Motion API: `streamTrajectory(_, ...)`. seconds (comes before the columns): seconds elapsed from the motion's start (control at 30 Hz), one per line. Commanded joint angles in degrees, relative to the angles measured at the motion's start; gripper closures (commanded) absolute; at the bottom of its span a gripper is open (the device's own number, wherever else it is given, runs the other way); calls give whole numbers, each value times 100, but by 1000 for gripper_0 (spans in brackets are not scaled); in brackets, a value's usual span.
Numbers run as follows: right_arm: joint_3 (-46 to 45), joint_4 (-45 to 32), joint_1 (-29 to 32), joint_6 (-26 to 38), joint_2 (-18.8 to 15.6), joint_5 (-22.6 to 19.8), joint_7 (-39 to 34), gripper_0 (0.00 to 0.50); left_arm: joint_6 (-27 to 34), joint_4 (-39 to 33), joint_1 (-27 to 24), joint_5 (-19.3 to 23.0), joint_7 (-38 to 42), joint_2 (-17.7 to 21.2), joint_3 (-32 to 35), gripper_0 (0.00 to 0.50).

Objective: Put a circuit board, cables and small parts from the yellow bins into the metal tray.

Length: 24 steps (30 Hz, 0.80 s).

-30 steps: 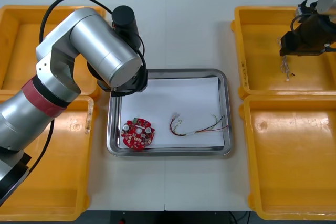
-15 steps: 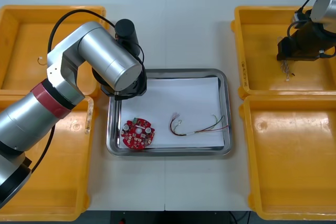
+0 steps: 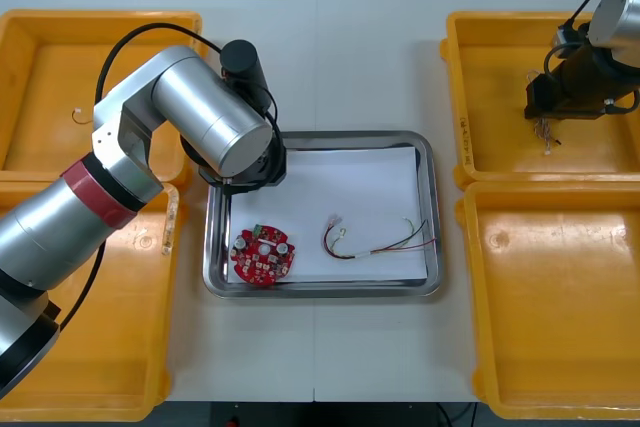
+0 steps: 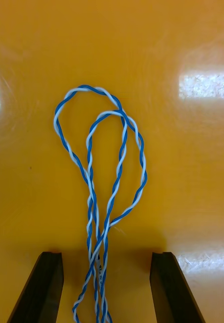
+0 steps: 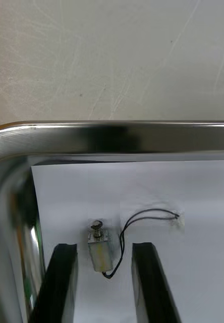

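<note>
Circuit board (image 3: pixel 262 255), red-yellow cable (image 3: pixel 352 255) and small metal part (image 5: pixel 100 250) are laid in the central metal tray (image 3: pixel 350 135), with the fingers (image 5: pixel 61 282) of the left gripper (image 5: pixel 103 262) parted. At upper right, a blue-white cable (image 4: pixel 104 166) is straddled by the right gripper (image 4: pixel 106 282), fingers spread.

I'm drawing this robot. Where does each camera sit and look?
Front: above the arms, steeply down at the table; both arms show.
Left wrist: on left arm, facing metal tray, small metal part; open left pincer.
Right wrist: on right arm, facing twisted cable in yellow bin; open right pincer.
Shared by front, left wrist: tray.
</note>
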Motion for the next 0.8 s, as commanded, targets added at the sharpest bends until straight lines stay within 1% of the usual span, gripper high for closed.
streamTrajectory(0.03, -97, -24, -36, -183, 51, -154, 331, 102, -160, -57, 13, 56, 521, -138, -93, 0)
streamTrajectory(0.07, -97, -24, -19, -219, 51, -163, 349, 190, -178, -57, 13, 56, 538, -138, -93, 0)
streamTrajectory(0.1, -97, -24, -10, -236, 51, -163, 358, 234, -187, -57, 13, 56, 538, -138, -93, 0)
streamTrajectory(0.13, -97, -24, 16, -254, 51, -171, 367, 293, -204, -57, 13, 56, 547, -138, -93, 0)
streamTrajectory(0.17, -97, -24, 25, -271, 51, -163, 384, 340, -222, -66, 13, 64, 556, -138, -93, 0)
streamTrajectory(0.2, -97, -24, 52, -271, 51, -163, 393, 351, -222, -66, 13, 64, 565, -138, -102, 0)
streamTrajectory(0.23, -97, -24, 69, -280, 51, -171, 402, 351, -213, -75, 13, 64, 573, -138, -93, 0)
streamTrajectory(0.27, -97, -24, 78, -280, 51, -171, 410, 383, -213, -75, 13, 64, 573, -138, -93, 0)
streamTrajectory(0.3, -97, -24, 87, -289, 51, -171, 437, 383, -213, -83, 13, 64, 582, -138, -93, 0)
streamTrajectory(0.33, -97, -24, 87, -298, 51, -163, 454, 466, -222, -83, 13, 64, 582, -138, -93, 0)
streamTrajectory(0.37, -88, -24, 96, -298, 51, -163, 472, 500, -222, -83, 13, 64, 591, -138, -93, 0)
streamTrajectory(0.57, -97, -24, 96, -315, 51, -171, 533, 500, -160, -215, 13, 47, 608, -129, -75, 0)
streamTrajectory(0.7, -97, -86, 87, -227, 51, -136, 586, 500, 209, -497, 13, 38, 538, -112, 100, 0)
streamTrajectory(0.8, -97, -376, 87, 80, 34, -75, 595, 500, 517, -743, 4, 91, 494, -85, 285, 0)
